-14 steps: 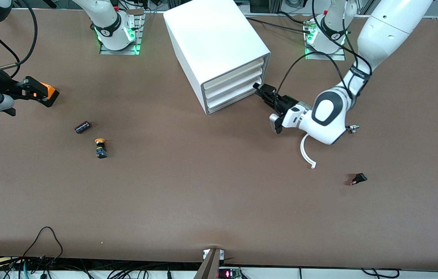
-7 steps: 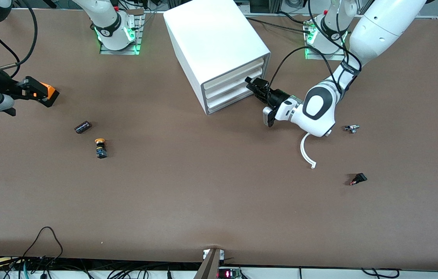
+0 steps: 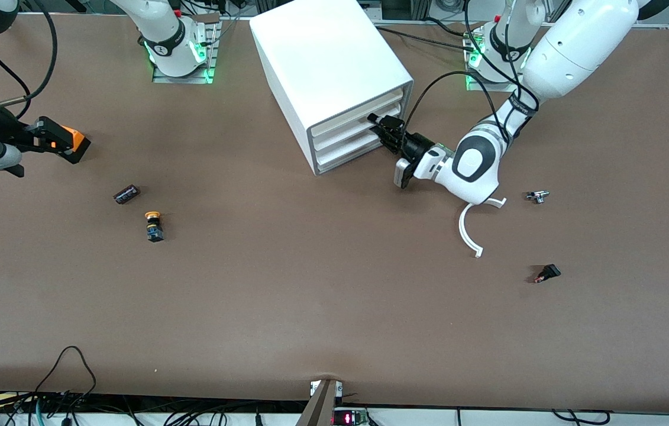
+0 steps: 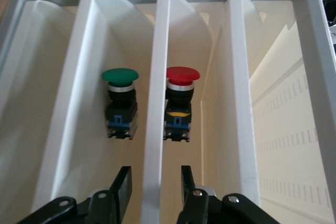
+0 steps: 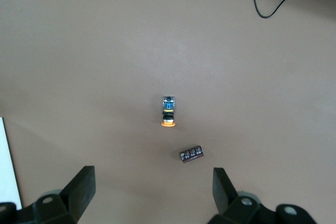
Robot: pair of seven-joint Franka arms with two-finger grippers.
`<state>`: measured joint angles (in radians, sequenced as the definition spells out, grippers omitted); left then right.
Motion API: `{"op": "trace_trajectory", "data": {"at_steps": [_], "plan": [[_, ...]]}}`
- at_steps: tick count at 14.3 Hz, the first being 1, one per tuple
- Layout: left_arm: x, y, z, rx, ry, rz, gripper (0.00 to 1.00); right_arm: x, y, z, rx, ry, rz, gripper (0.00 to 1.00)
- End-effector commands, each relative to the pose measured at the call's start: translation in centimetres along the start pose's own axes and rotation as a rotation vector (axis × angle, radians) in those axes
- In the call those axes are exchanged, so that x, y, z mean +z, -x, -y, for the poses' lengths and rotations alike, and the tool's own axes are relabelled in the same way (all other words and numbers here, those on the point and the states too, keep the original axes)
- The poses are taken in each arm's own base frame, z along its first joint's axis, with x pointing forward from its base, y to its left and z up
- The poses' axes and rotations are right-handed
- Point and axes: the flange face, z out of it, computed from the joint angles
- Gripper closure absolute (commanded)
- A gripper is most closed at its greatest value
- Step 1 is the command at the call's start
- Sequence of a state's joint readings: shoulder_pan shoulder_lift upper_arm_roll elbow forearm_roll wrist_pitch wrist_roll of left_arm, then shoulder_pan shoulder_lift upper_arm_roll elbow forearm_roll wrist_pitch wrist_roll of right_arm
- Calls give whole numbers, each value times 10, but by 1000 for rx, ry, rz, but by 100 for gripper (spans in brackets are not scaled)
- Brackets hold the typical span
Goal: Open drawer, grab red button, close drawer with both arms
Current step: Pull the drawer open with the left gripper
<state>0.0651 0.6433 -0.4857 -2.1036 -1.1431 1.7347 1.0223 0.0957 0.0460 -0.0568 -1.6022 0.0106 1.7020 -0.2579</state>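
The white cabinet [image 3: 328,65] holds stacked white drawers [image 3: 349,135]. My left gripper [image 3: 383,127] is at the cabinet's front, level with the middle drawer. In the left wrist view it [image 4: 155,174] is open, with one finger [image 4: 122,192] on each side of a white drawer edge [image 4: 156,103], not clamped on it. The red-capped button [image 4: 180,106] stands in the drawer compartment just past that edge; it is hidden in the front view. My right gripper [image 3: 65,141] waits open and empty [image 5: 152,192] over the table at the right arm's end.
A green-capped button [image 4: 121,103] stands in the neighbouring compartment. A yellow-capped button [image 3: 154,226] and a small black cylinder [image 3: 126,193] lie near the right gripper. A white curved piece [image 3: 469,231], a small metal part [image 3: 537,196] and a small black part [image 3: 547,273] lie toward the left arm's end.
My left gripper has moved in to the cabinet's front. The right arm has not moved.
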Motion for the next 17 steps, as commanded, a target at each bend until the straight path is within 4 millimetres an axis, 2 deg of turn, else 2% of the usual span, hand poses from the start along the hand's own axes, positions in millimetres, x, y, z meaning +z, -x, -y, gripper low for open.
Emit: {"op": "trace_trajectory", "data": {"at_steps": [1,3,5,9,13,15,16,17], "plan": [[9,-2,-4,20,14,-25,71,-5,-4,1,2,16,-2,1],[12,-3,-3,15,23,-32,82,-5,-4,2,-1,16,-2,1],[15,-3,-2,12,26,-27,88,-5,-4,2,-4,16,-2,1],[12,-5,-3,16,26,-34,90,-5,-4,3,-3,17,0,1],[-3,-13,-6,22,15,-58,90,-5,-5,3,4,9,-5,1],[-10,-15,-7,26,11,-70,90,17,-18,3,-14,6,0,1],[-20,-19,-9,34,6,-85,89,27,-25,6,-31,12,3,1],[-28,-20,-10,37,-1,-94,89,26,-25,7,-24,6,-3,1]]}}
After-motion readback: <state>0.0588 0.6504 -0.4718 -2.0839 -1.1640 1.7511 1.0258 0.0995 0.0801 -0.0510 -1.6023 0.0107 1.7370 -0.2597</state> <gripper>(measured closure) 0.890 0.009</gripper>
